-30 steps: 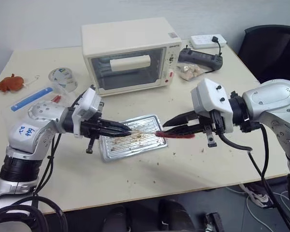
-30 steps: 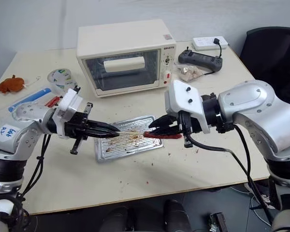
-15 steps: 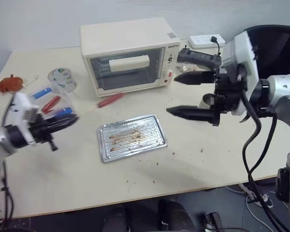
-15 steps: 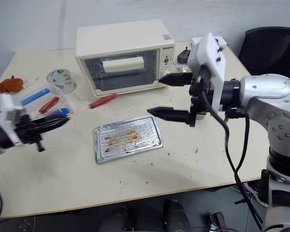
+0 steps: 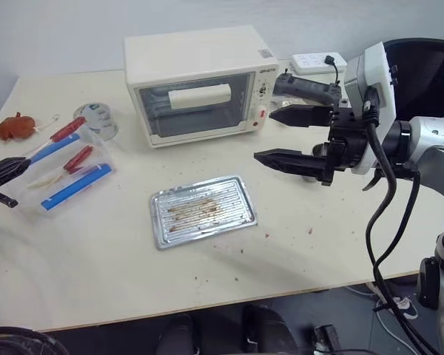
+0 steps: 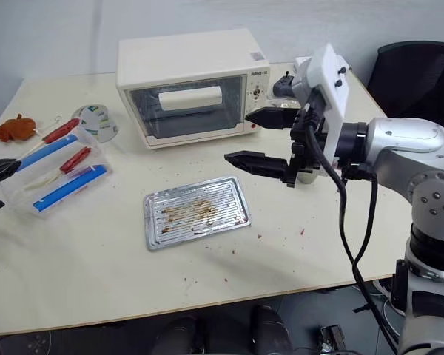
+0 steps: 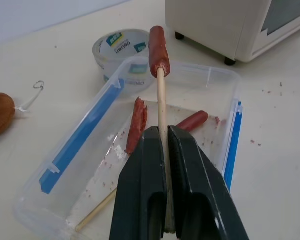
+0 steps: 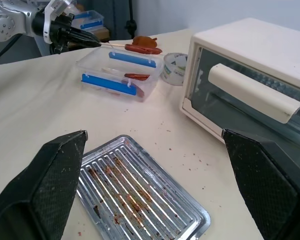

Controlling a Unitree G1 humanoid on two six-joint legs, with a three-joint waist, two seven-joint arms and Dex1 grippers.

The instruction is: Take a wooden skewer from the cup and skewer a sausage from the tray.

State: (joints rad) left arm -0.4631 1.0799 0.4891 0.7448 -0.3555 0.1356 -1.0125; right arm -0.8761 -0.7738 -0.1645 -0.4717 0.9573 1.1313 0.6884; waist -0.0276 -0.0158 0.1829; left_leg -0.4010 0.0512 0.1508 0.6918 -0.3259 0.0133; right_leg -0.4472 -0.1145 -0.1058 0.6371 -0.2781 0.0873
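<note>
A pale, crumb-flecked counter (image 5: pixel 96 274) against a grey wall. At far left, the left gripper (image 7: pixel 162 150) has its jaws clamped on the thin wooden skewer (image 7: pixel 161 107), its reddish sausage (image 7: pixel 158 44) over a clear plastic box (image 7: pixel 215 80). The ridged, stained metal tray (image 5: pixel 203 209) lies centre, before a cream toaster oven (image 5: pixel 196 81). At right, the right gripper (image 5: pixel 285 137) hovers, jaws wide apart.

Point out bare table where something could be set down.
Free: the near strip in front of the tray, and the patch between tray and clear plastic box. Crowded: around the toaster oven, and at the box, where the left gripper holds the skewered sausage.
</note>
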